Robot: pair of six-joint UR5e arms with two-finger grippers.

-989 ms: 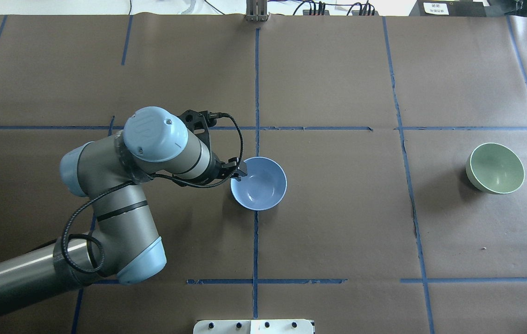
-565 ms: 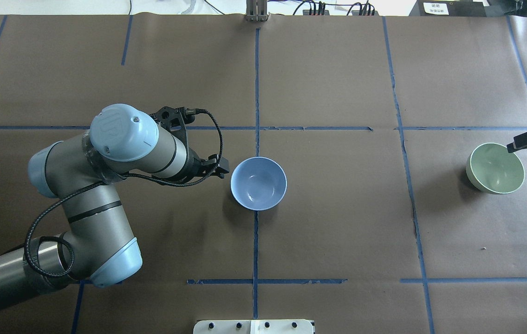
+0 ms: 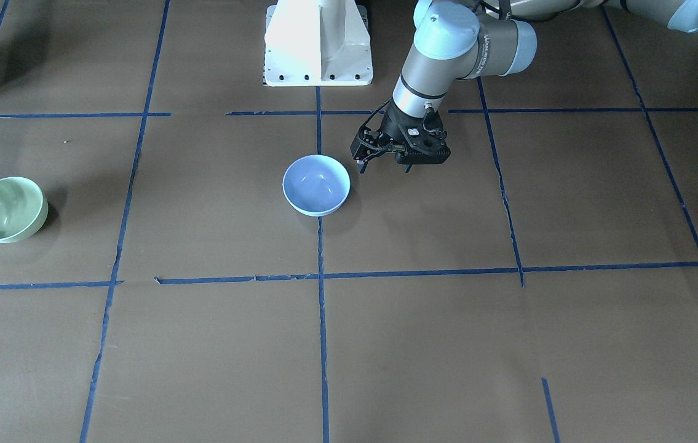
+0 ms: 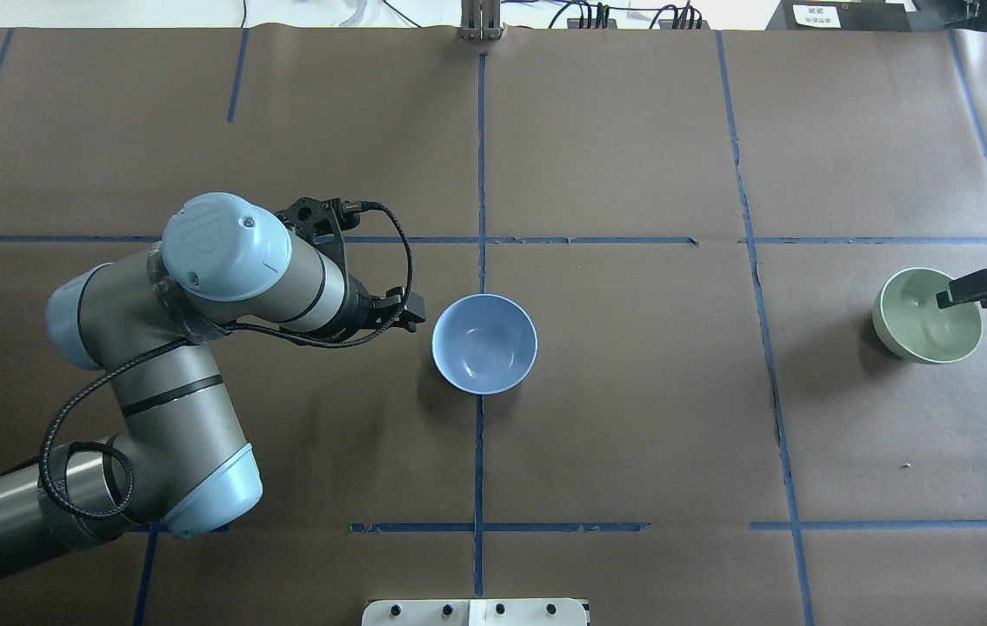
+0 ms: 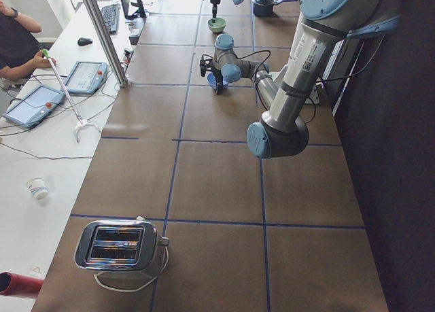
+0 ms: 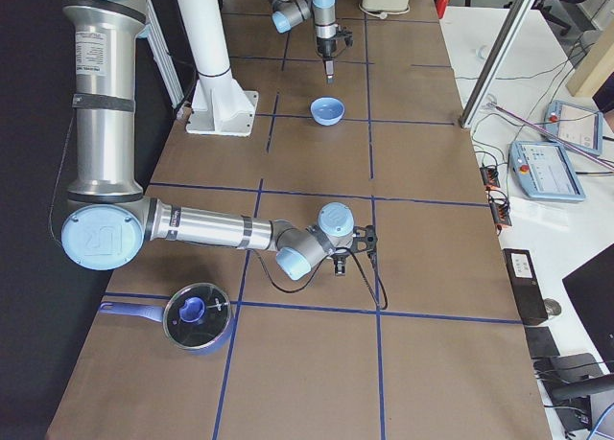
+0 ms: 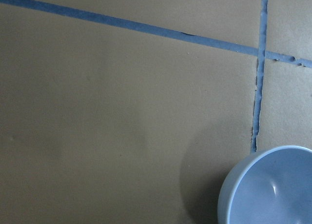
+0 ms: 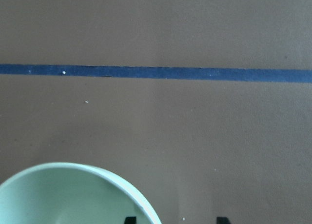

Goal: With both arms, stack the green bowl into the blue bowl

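Note:
The blue bowl (image 4: 484,343) stands upright mid-table; it also shows in the front view (image 3: 316,184) and at the lower right of the left wrist view (image 7: 273,190). My left gripper (image 4: 410,316) (image 3: 384,165) is open and empty, a little to the left of the bowl and apart from it. The green bowl (image 4: 928,315) (image 3: 7,209) (image 8: 73,194) stands at the far right. My right gripper (image 4: 950,297) (image 8: 175,220) is open over its right rim, with one fingertip over the bowl's inside and the other outside.
The white pedestal base (image 3: 318,43) stands at the robot's edge of the table. A toaster (image 5: 119,245) sits at the table's left end and a lidded pot (image 6: 197,315) at its right end. Blue tape lines cross the brown table cover.
My left gripper has left the blue bowl's left rim and drawn back to the left. My right gripper has come in from the right edge to the green bowl's rim.

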